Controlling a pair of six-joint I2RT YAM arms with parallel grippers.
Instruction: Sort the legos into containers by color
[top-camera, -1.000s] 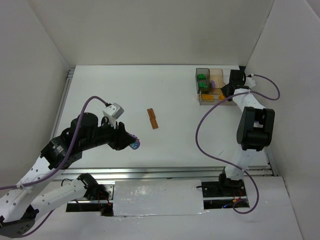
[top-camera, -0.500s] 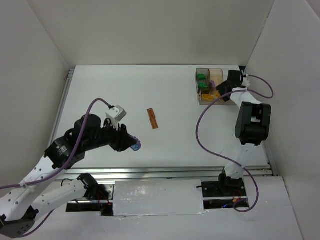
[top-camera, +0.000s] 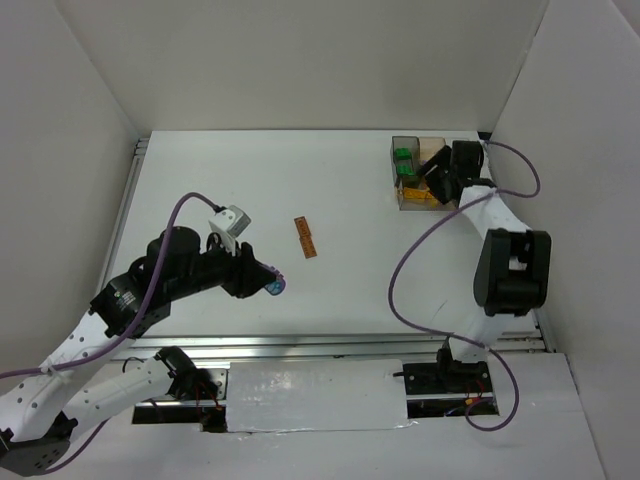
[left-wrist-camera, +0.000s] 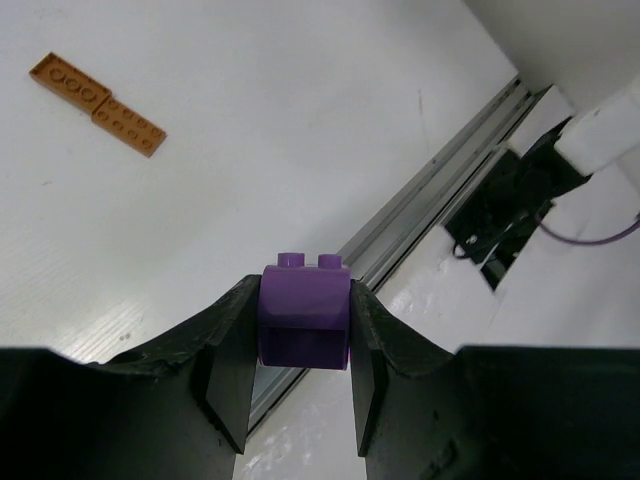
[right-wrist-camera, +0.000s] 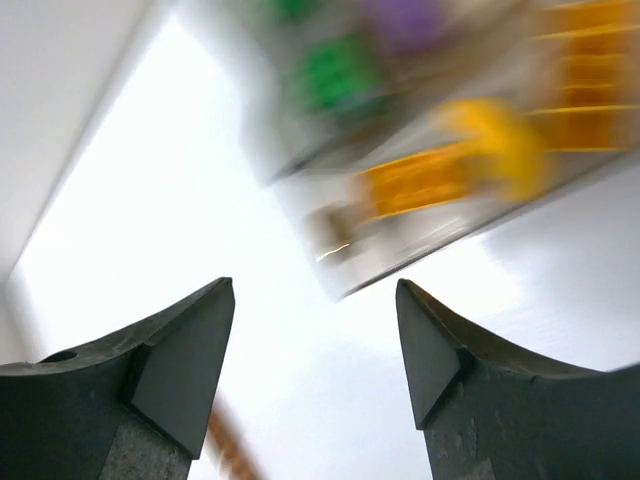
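Purple brick (left-wrist-camera: 303, 312) pinched in left gripper (left-wrist-camera: 302, 345), studs pointing outward, over near-left table (top-camera: 200, 170). Tray (top-camera: 396, 160) well apart, far right corner. Right gripper (right-wrist-camera: 312, 300) spread, holding nothing, hovers at tray: nearer arm, but left has brick. Long cross-table carry likely.

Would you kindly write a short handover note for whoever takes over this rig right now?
Left hand: shut on a purple brick, lifted off the table.
Right hand: open, empty, over the tray.
Done: green bricks and yellow-orange bricks are in the tray.
Left: deliver the purple brick, then fetch the two brown bricks lying mid-table.
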